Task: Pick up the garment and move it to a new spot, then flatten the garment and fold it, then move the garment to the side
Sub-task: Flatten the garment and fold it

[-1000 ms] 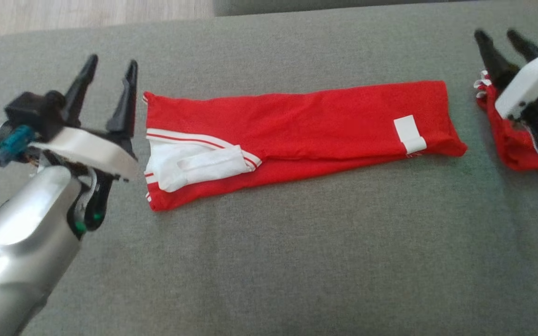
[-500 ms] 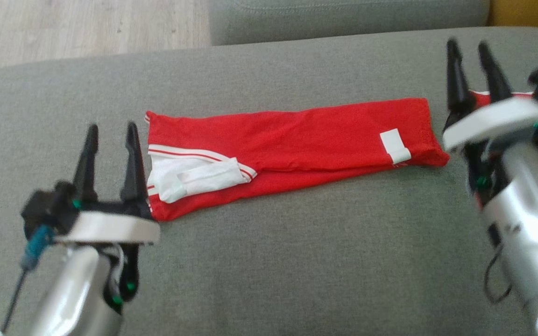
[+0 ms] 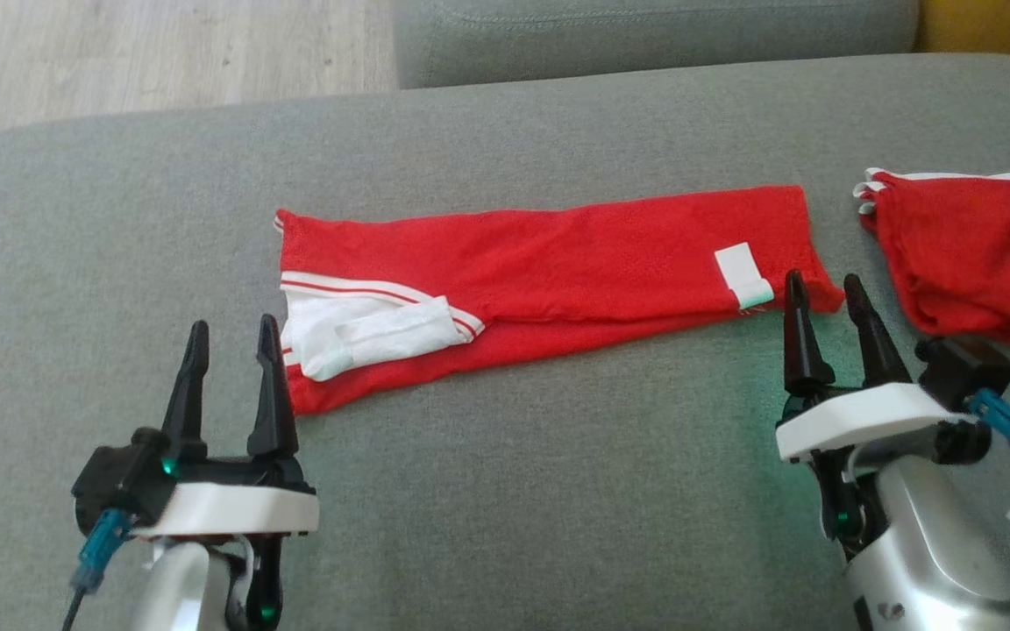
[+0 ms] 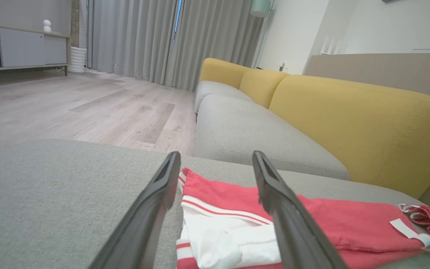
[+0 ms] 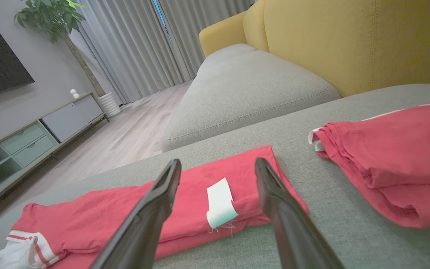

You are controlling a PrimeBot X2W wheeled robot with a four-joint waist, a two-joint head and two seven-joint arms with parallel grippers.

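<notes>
The garment (image 3: 558,254) is red with white striped trim (image 3: 365,329) and a white label (image 3: 743,273). It lies folded into a long strip across the grey cushion (image 3: 505,491). My left gripper (image 3: 233,324) stands open just left of the strip's near left corner, with nothing between its fingers. In the left wrist view, the left gripper (image 4: 215,155) points over the trim end of the garment (image 4: 334,224). My right gripper (image 3: 821,279) is open and empty at the strip's right end, beside the label. The right wrist view has the right gripper (image 5: 218,160) framing that end of the garment (image 5: 99,220).
A second red garment (image 3: 970,254), folded small, lies at the cushion's right side, also seen as a red folded pile (image 5: 398,157). Another grey seat cushion (image 3: 645,35) sits beyond. Wooden floor (image 3: 163,53) lies past the far left edge. A yellow backrest (image 4: 349,119) runs along the right.
Both arms have drawn back toward me. The right gripper has left the small folded pile and now stands at the strip's right end. The head view also shifted early on.
</notes>
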